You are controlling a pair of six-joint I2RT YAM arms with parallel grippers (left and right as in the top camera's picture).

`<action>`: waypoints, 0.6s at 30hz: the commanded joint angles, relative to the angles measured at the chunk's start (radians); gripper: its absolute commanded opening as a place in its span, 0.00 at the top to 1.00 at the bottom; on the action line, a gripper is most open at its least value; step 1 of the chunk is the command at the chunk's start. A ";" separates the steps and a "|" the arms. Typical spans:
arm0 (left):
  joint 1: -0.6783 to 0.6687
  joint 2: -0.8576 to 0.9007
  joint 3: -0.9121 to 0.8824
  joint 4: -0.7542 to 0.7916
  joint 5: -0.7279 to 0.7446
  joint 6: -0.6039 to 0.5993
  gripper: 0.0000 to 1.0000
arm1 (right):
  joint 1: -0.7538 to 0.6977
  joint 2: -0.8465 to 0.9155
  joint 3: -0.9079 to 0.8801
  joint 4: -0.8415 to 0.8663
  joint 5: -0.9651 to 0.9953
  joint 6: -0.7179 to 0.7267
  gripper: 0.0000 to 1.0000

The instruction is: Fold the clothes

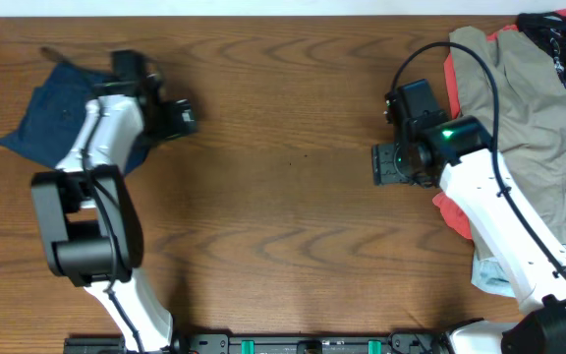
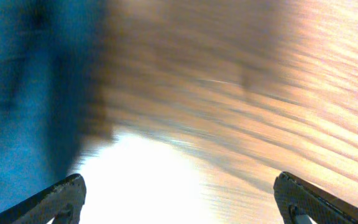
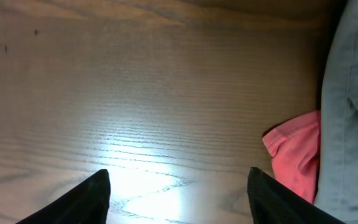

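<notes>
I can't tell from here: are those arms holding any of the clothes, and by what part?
Nothing is held. The left gripper and right gripper both have jaws wide open over the brown wooden table.

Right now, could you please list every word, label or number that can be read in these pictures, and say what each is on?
White print on the black garment, top right of the overhead view: too small and blurred to read.
No other text shows, neither on the navy garment, the khaki garment, nor in either wrist view.
</notes>
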 commanded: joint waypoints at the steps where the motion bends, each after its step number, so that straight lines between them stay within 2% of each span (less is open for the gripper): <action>1: -0.097 -0.058 0.015 -0.023 0.031 0.024 0.02 | -0.052 -0.017 0.013 0.010 -0.066 0.045 0.30; 4: -0.184 -0.058 0.015 -0.090 0.027 0.046 0.02 | -0.108 -0.017 0.013 0.025 -0.127 0.045 0.25; 7: -0.246 -0.059 0.015 -0.210 0.011 0.110 0.02 | -0.168 -0.017 0.013 0.016 -0.148 0.035 0.13; 15: -0.283 -0.068 0.014 -0.646 -0.025 0.071 0.02 | -0.314 -0.017 0.013 -0.130 -0.157 -0.061 0.06; 18: -0.278 -0.082 0.006 -0.747 -0.024 0.052 0.02 | -0.369 -0.018 0.013 -0.200 -0.158 -0.065 0.05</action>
